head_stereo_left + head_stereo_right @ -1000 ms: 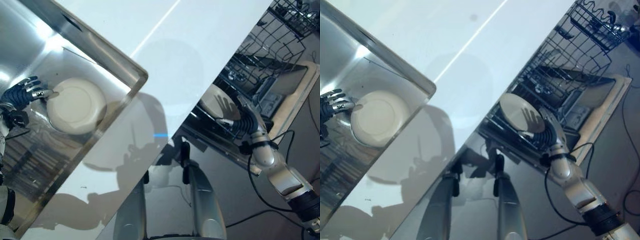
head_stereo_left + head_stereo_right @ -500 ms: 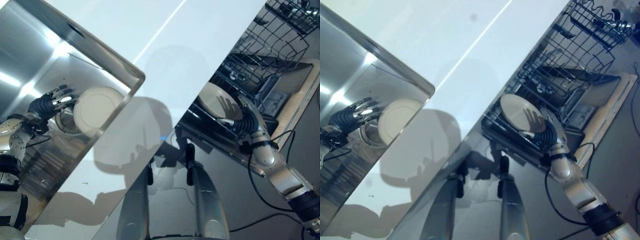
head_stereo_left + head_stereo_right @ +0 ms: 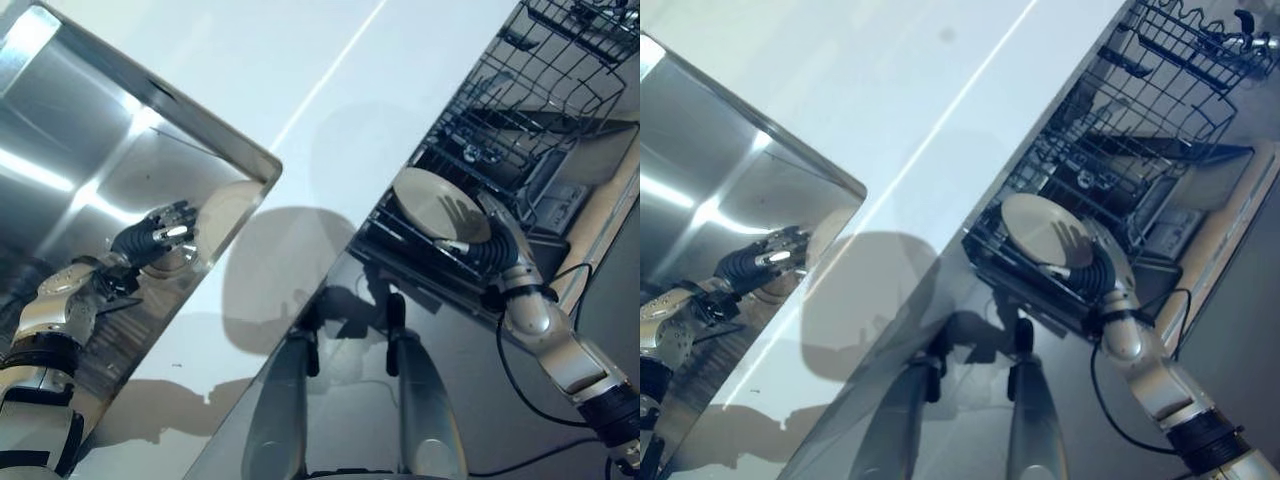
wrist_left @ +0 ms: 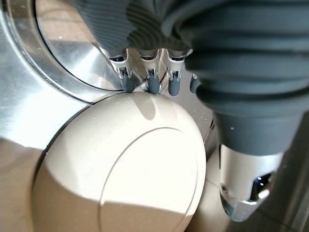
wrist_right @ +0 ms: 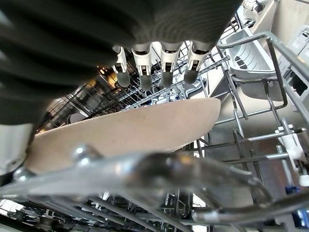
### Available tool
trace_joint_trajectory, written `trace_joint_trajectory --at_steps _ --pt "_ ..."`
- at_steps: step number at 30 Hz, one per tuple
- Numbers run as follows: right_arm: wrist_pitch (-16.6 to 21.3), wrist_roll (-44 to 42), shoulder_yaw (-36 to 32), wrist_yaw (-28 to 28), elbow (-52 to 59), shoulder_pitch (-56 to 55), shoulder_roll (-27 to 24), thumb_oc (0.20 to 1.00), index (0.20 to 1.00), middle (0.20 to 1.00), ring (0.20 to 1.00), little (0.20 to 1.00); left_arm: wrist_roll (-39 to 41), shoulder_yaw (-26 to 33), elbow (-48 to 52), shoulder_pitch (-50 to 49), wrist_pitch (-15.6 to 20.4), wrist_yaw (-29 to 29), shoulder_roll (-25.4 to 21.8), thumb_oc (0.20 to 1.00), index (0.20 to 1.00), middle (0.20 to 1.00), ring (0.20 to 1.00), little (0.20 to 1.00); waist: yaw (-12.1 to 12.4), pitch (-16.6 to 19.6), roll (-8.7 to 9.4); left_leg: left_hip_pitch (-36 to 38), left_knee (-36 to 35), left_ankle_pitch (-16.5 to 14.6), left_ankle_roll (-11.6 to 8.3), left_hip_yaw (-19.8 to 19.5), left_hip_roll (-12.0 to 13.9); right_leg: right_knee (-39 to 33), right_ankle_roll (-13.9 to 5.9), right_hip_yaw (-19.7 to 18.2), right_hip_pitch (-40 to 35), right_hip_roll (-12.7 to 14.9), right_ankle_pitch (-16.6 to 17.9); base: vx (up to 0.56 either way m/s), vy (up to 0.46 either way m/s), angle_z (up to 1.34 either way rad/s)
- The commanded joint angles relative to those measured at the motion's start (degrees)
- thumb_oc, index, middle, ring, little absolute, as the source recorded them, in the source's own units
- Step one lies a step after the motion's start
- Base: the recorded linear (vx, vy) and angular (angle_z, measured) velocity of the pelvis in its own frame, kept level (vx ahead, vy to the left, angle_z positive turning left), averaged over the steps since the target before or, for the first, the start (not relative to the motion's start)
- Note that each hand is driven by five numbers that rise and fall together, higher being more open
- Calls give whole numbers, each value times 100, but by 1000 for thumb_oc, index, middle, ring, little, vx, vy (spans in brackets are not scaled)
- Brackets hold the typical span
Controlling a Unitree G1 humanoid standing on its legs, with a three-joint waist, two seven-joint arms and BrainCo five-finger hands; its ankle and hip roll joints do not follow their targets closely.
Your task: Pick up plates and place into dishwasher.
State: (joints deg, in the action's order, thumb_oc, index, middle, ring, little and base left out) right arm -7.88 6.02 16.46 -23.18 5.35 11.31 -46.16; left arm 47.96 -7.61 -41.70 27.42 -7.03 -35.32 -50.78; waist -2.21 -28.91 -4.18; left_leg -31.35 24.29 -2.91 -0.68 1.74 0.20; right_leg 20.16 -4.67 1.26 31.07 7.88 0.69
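A cream plate (image 4: 125,164) lies bottom up in the steel sink (image 3: 80,150), close to its near wall, partly hidden by the rim (image 3: 222,212). My left hand (image 3: 150,243) is open at it, fingertips at its left edge and the thumb clear of it. A second cream plate (image 3: 435,205) hangs tilted over the dishwasher's lower rack (image 3: 420,255). My right hand (image 3: 492,243) is open against that plate (image 5: 125,135), fingers (image 5: 164,72) curled over its far rim.
The sink's round drain (image 4: 63,48) lies just left of the left plate. A white counter (image 3: 330,100) runs between sink and dishwasher. The wire upper rack (image 3: 540,90) is pulled out above the lower one, and the open door (image 3: 605,190) lies beyond.
My left hand has slid its plate along the sink floor toward the sink's near wall. The right hand and its plate have barely moved.
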Motion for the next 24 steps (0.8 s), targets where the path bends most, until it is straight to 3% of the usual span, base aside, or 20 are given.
trace_joint_trajectory --at_steps 1,17,24 --pt "46 -41 -61 -102 278 85 -321 1000 1000 1000 1000 1000 -585 -899 317 -787 -543 -374 847 1000 1000 1000 1000 1000 -57 -89 -84 631 -749 -223 581 449 -373 472 -154 25 -23 103 127 0 0 0" --pt "169 -3 -218 -38 203 -85 -389 1000 1000 1000 1000 1000 -570 -757 148 -862 -566 -314 1012 1000 1000 1000 1000 1000 -106 -89 -135 705 -787 -176 551 457 -410 441 -126 -10 -59 155 26 0 0 0" --pt "128 77 -161 -28 157 -22 -327 1000 1000 1000 1000 1000 72 -701 142 -769 -1170 -527 1266 1000 1000 1000 1000 1000 -126 -89 -84 667 -759 -175 551 471 -399 442 -110 -39 -37 117 7 0 0 0"
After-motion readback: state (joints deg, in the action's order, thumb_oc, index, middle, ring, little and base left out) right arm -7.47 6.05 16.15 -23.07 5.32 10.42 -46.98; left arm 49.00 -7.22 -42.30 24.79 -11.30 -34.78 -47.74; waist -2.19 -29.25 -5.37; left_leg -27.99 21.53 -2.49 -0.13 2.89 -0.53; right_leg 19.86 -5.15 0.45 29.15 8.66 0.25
